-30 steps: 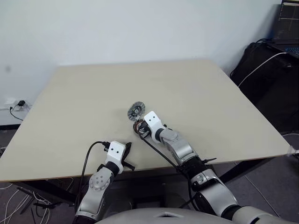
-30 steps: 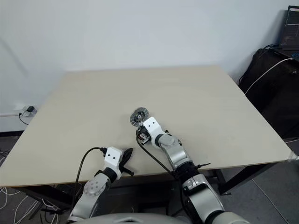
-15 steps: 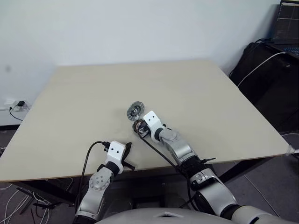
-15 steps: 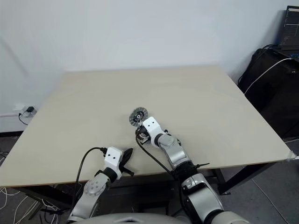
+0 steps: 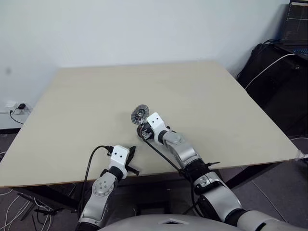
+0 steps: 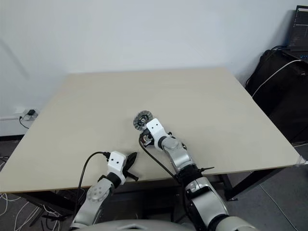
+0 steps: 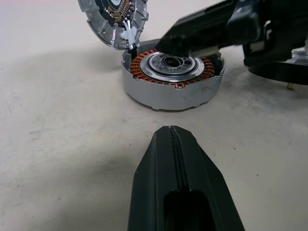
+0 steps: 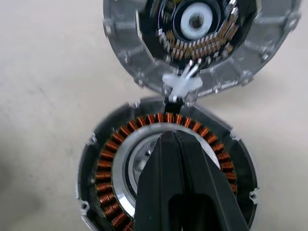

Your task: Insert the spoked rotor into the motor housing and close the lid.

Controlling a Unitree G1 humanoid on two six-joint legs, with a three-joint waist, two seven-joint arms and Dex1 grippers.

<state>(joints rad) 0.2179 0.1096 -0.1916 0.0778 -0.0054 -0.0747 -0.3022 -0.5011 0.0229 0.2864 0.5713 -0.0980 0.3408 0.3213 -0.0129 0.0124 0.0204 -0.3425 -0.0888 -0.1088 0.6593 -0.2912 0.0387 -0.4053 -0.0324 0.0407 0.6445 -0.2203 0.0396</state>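
The motor housing lies on the table, a low round puck with copper-coloured windings around a pale metal centre. Its lid stands tipped up at the housing's far edge with its inner face showing; from the head it appears as a silver disc. My right gripper is shut, its tips over the housing's centre, close to the lid's white hinge piece. Near the front table edge my left gripper is shut and empty, pointing at the housing from a short way off. I cannot tell the spoked rotor apart from the housing's centre.
The pale table stretches wide beyond the motor. A black bag with a white cable and a laptop stands off the table's right side. A wall socket sits low at the left.
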